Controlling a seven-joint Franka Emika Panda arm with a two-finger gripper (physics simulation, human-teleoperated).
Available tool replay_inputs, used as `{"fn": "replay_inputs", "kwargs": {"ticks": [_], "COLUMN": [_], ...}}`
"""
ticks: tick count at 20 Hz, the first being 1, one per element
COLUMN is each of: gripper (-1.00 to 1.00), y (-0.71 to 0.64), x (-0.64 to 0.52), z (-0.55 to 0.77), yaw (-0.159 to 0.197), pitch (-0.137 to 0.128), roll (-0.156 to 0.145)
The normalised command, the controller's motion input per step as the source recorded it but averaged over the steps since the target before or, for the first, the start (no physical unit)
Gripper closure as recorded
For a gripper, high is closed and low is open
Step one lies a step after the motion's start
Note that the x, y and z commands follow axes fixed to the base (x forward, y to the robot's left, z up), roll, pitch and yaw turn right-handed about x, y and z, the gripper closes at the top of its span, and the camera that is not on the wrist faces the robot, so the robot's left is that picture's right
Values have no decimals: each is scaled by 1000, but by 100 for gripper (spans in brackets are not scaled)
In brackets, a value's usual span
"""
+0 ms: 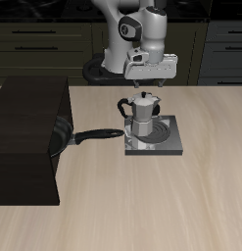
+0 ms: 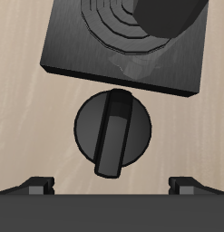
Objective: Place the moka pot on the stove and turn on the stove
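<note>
The silver moka pot (image 1: 142,116) stands upright on the grey stove (image 1: 164,144), its black handle toward the frying pan. My gripper (image 1: 149,90) hovers just above and behind the pot, open and empty. In the wrist view the stove plate (image 2: 86,50) shows a dark spiral coil, not glowing, and a dark round shape (image 2: 172,14) on it is probably the pot. The black round knob (image 2: 113,131) lies straight below my gripper (image 2: 112,186), between the plate and my fingertips (image 2: 39,186), which stand wide apart and touch nothing.
A black frying pan (image 1: 62,135) lies beside the stove with its handle (image 1: 98,135) pointing at it. A large black box (image 1: 24,137) stands beyond the pan. Dark cabinets run behind the table.
</note>
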Motion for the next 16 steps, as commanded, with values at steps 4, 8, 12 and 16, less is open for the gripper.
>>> {"fn": "replay_inputs", "kwargs": {"ticks": [4,8,12,16], "gripper": [-100,-100,-100,-100], "y": [127,115,-37,-61], "x": [-128,-97,61,14], "z": [-84,-79,-116,-72], "yaw": [26,34,14,-14], "pitch": [-26,-39,-8,-2], "roll": [23,27,9,-11]}}
